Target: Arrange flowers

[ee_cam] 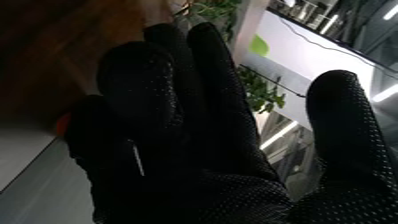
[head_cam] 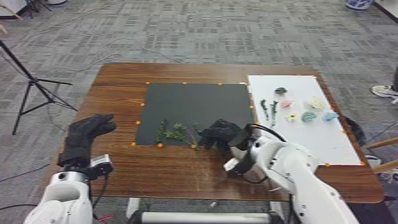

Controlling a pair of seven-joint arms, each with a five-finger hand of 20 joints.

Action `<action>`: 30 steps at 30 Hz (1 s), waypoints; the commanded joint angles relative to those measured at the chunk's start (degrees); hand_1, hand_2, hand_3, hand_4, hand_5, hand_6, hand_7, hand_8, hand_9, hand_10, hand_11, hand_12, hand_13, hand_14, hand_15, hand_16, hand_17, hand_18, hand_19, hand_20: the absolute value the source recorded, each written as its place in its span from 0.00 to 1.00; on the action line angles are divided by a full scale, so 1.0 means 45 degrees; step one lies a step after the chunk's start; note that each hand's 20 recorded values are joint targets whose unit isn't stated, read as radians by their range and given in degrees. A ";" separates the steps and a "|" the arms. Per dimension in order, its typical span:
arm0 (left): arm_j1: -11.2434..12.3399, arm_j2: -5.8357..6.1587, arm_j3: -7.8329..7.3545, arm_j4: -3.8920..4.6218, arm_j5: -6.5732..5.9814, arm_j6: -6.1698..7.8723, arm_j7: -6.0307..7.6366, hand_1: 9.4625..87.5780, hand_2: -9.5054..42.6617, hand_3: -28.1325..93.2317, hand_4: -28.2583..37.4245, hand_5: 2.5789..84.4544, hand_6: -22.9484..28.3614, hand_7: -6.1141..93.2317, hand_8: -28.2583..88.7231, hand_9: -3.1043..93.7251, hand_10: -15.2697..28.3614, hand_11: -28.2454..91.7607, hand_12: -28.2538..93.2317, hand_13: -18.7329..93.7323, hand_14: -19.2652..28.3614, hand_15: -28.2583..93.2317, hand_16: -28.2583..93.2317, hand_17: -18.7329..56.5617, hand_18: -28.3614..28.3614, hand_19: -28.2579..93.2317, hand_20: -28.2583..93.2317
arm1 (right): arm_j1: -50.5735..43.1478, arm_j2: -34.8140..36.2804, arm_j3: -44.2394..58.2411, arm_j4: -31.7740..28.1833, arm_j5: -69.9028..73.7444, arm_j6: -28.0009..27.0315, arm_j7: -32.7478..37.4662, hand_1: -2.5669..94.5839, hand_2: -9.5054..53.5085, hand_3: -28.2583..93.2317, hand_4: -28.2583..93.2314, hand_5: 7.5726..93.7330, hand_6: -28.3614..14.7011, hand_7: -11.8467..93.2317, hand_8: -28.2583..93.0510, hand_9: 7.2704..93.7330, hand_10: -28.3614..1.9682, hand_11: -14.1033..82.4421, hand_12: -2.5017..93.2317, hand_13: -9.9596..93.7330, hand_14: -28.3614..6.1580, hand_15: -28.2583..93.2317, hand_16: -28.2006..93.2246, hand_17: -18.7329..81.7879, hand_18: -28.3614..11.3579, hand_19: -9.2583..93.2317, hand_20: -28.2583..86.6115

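Hand, my right, over near right corner of dark mat | fingers straight, thumb spread apart | green sprigs just left of me | flowers right, on white sheet

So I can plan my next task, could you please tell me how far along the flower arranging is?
Some greenery lies along the near edge of the dark mat, so the job looks begun. The right hand is beside it; I can't tell whether it holds a sprig. The blossoms and two dark green stems lie on the white sheet, probably left to place.
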 commanded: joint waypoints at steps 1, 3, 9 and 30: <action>-0.0064 -0.0138 0.0055 0.0027 -0.0070 -0.0026 0.0063 0.25 0.40 0.79 0.07 0.71 0.53 0.24 0.17 0.67 0.69 0.45 0.37 0.59 0.82 0.47 0.22 0.37 0.72 0.33 0.38 | 0.0230 -0.0544 -0.0356 0.0089 0.0021 0.0050 0.0056 0.23 0.31 0.67 0.16 0.72 0.56 0.23 0.18 0.76 0.38 0.25 0.16 0.85 0.43 0.72 0.50 0.66 0.12 1.00 0.73; -0.0068 -0.0161 0.0051 0.0026 -0.0063 -0.0037 0.0055 0.25 0.40 0.79 0.07 0.71 0.53 0.24 0.17 0.67 0.70 0.45 0.37 0.59 0.82 0.47 0.22 0.37 0.72 0.33 0.38 | 0.0284 -0.0624 -0.0417 0.0100 0.0016 -0.0035 0.0049 0.23 0.31 0.67 0.16 0.72 0.56 0.23 0.18 0.76 0.38 0.24 0.16 0.85 0.43 0.72 0.50 0.66 0.12 1.00 0.73; -0.0115 -0.0179 0.0080 0.0049 -0.0070 -0.0058 0.0059 0.25 0.40 0.79 0.06 0.71 0.53 0.24 0.17 0.67 0.70 0.44 0.37 0.59 0.82 0.47 0.22 0.37 0.72 0.33 0.38 | 0.0478 -0.0849 -0.0538 0.0207 0.0059 -0.0150 0.0042 0.24 0.31 0.67 0.16 0.72 0.56 0.23 0.18 0.76 0.38 0.24 0.16 0.85 0.43 0.72 0.50 0.66 0.12 1.00 0.73; -0.0024 0.0020 -0.0113 -0.0040 -0.0076 0.0025 0.0065 0.24 0.39 0.80 0.06 0.73 0.53 0.23 0.18 0.68 0.71 0.44 0.37 0.58 0.83 0.47 0.22 0.37 0.72 0.33 0.38 | 0.2747 -0.0389 -0.1940 -0.0369 -0.2560 0.0199 -0.2824 0.22 0.32 0.70 0.15 0.72 0.58 0.23 0.18 0.75 0.39 0.24 0.17 0.85 0.41 0.73 0.50 0.65 0.11 1.00 0.73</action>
